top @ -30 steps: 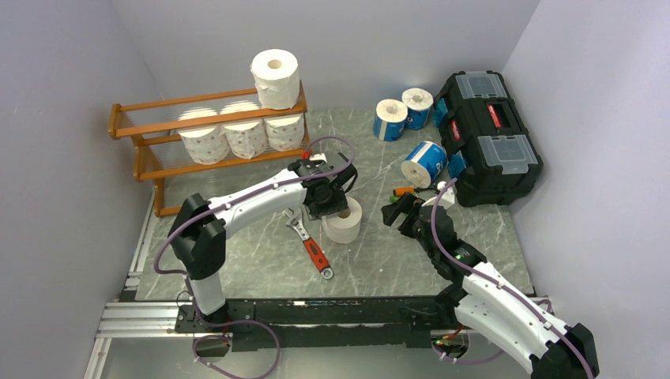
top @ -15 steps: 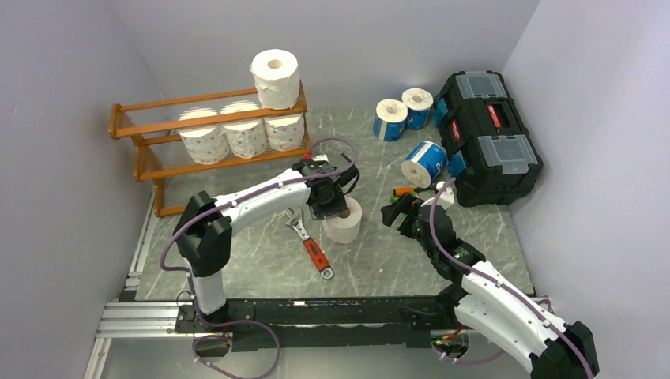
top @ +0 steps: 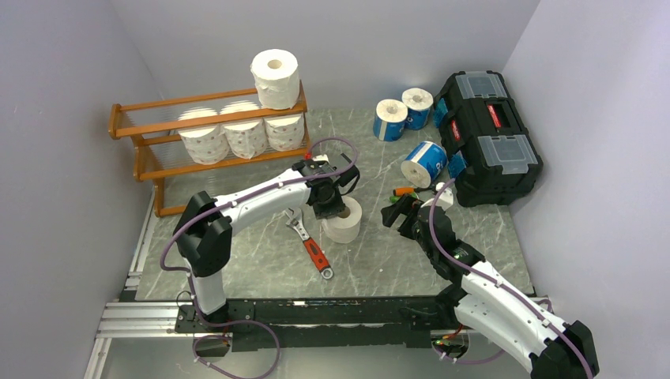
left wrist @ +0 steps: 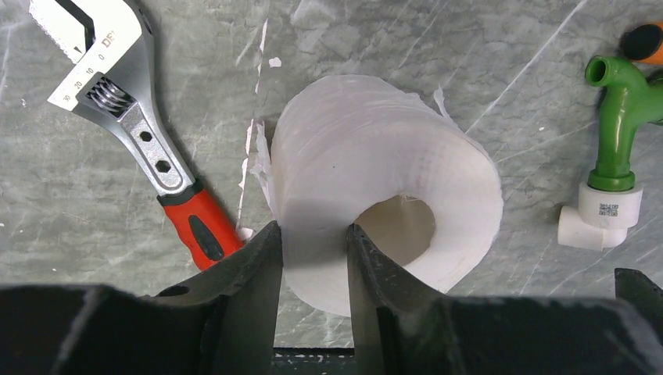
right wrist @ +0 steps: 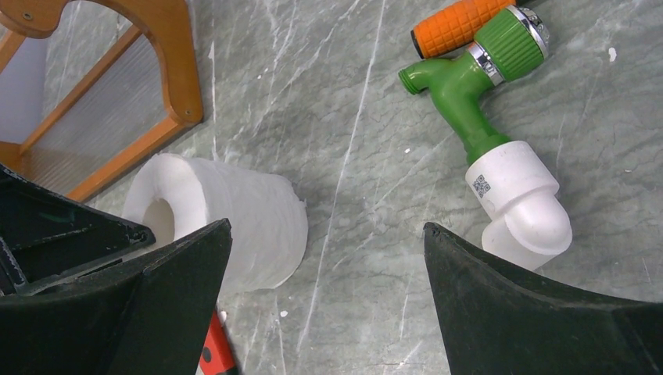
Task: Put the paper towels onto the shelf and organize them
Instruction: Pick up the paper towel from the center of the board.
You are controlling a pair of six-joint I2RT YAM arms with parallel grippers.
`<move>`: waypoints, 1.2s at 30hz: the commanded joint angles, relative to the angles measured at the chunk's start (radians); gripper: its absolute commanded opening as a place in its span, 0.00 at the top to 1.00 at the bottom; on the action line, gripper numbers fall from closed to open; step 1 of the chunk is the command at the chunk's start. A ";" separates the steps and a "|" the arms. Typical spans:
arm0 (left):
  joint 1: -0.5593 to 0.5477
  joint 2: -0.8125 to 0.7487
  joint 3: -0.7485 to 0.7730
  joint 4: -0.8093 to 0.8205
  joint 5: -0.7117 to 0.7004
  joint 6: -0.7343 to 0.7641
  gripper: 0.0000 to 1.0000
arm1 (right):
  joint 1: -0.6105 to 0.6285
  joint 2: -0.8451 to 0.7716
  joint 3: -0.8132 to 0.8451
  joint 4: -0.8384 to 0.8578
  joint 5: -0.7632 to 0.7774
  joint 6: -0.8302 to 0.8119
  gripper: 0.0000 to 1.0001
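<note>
My left gripper (top: pixel 333 210) (left wrist: pixel 313 228) is shut on the wall of a plain white paper towel roll (top: pixel 345 221) (left wrist: pixel 387 195) standing on the table; one finger is inside its core, the other outside. This roll also shows in the right wrist view (right wrist: pixel 227 219). The orange-brown wooden shelf (top: pixel 142 126) at the back left holds three printed rolls (top: pixel 237 134) on its middle tier and a white roll (top: pixel 276 77) on top. Three blue-wrapped rolls (top: pixel 423 162) lie by the toolbox. My right gripper (top: pixel 395 212) (right wrist: pixel 328 230) is open and empty over bare table.
A red-handled adjustable wrench (top: pixel 312 246) (left wrist: pixel 156 164) lies left of the held roll. A green tap with a white elbow (right wrist: pixel 500 156) (left wrist: pixel 614 156) and an orange handle (right wrist: pixel 457 23) lie to its right. A black toolbox (top: pixel 490 134) stands at the back right.
The left arm has shifted slightly and its gripper has settled onto the white roll. The right arm has barely moved.
</note>
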 commanded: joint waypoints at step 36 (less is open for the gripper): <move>0.177 -0.499 0.203 -0.269 -0.229 -0.008 1.00 | -0.004 -0.033 0.016 0.001 0.000 -0.010 0.05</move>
